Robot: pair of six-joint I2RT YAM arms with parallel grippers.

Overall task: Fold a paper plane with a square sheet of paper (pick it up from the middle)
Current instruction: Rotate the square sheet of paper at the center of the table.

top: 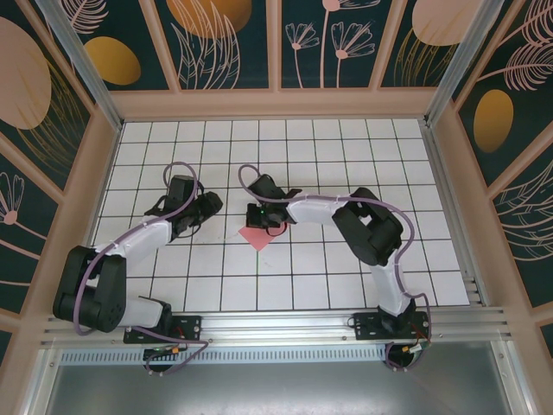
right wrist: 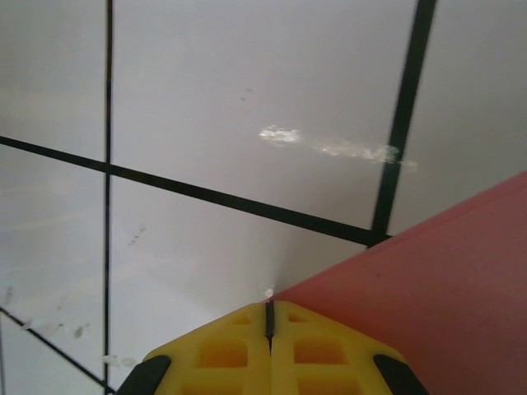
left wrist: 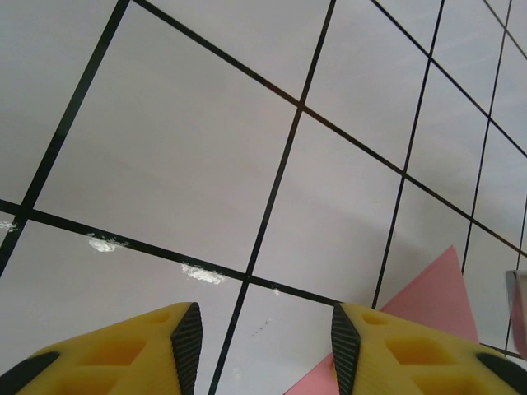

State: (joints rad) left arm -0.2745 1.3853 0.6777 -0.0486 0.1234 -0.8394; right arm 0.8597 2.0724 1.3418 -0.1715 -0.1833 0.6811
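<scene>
Yellow fingers [left wrist: 395,354] of our left claw [left wrist: 266,329] stand partly apart over bare white tile, with nothing between them. The pink paper [left wrist: 436,296] shows just past the right-hand finger. Our right claw [right wrist: 269,317] is pressed fully together, and a corner of the paper runs right up to its tip; we cannot tell whether that corner is pinched. From above, the paper lies near the middle of the gridded surface [top: 346,277], slightly toward the near edge, with the right claw over its far side and the left claw near its left.
</scene>
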